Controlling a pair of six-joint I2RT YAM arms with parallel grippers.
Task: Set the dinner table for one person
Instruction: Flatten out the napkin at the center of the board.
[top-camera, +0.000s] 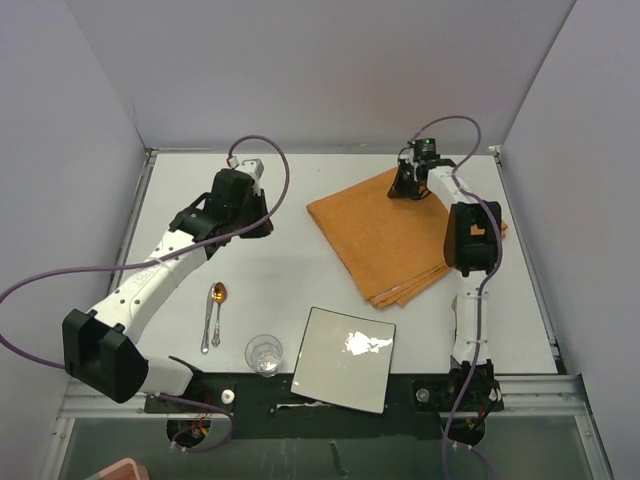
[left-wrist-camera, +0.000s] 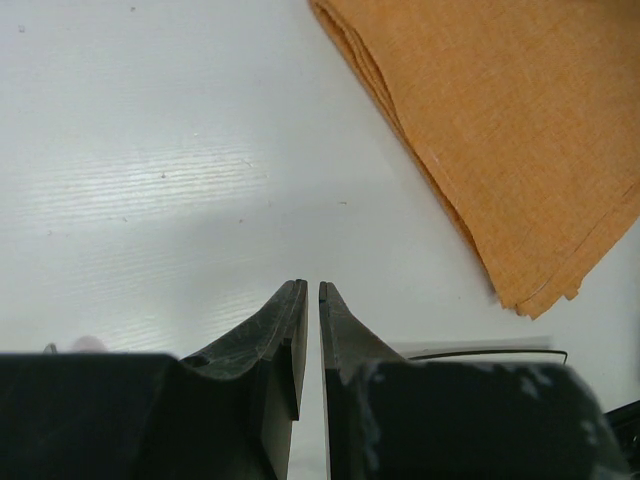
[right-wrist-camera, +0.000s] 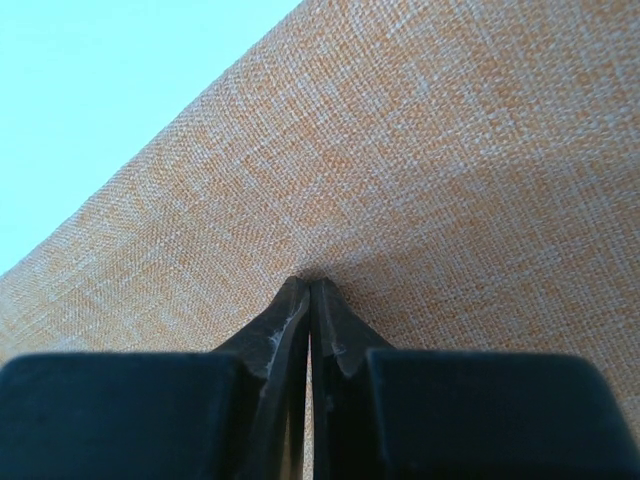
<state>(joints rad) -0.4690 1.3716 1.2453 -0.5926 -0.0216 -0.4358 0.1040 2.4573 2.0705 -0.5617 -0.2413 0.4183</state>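
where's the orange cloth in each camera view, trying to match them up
top external: orange cloth right of centre, its far corner under the right gripper.
left wrist: upper right, folded layers showing along its edge.
right wrist: fills most of the frame, all but the upper left corner.
shared landmark: the white table bordering the cloth in every view.

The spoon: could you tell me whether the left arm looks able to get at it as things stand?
Probably yes: the spoon lies uncovered on the dinner table beside that arm, and the left gripper is empty.
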